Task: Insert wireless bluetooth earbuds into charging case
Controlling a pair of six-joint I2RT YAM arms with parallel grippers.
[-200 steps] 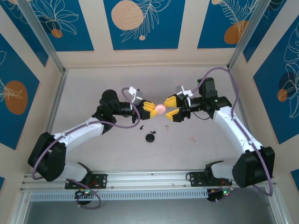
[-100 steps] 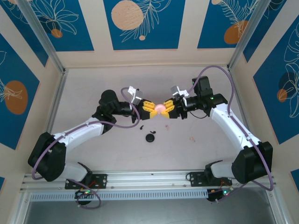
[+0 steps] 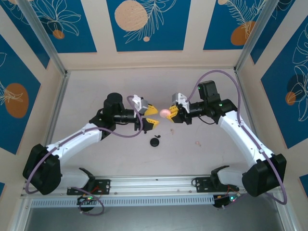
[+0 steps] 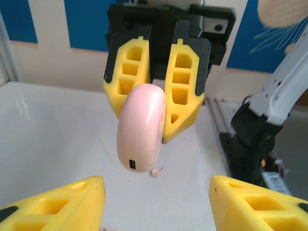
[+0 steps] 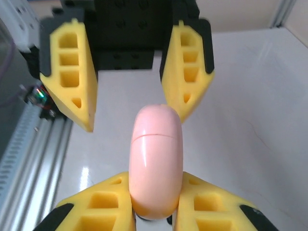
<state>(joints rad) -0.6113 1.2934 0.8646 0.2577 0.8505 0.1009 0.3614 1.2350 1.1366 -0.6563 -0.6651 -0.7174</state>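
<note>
The pale pink charging case (image 3: 165, 112), closed and egg-shaped, hangs above the table with my right gripper (image 3: 172, 115) shut on it. In the right wrist view the case (image 5: 156, 154) stands up between my right gripper's (image 5: 156, 211) yellow pads. My left gripper (image 3: 150, 117) is open just left of the case, not touching it. In the left wrist view the case (image 4: 142, 127) shows its charging port, and my left gripper (image 4: 156, 202) stands wide below it. A pale pink earbud (image 4: 157, 171) lies on the table under the case. Another pink earbud (image 3: 197, 143) lies right of centre.
A round black case (image 3: 155, 142) sits on the white table in front of the grippers. The table (image 3: 96, 86) is walled by beige panels and metal posts at the back and sides. A rail (image 3: 154, 182) runs along the near edge.
My left gripper has let go of the pink case, opened and drawn back to the left. My right gripper has shut on the case and now holds it alone.
</note>
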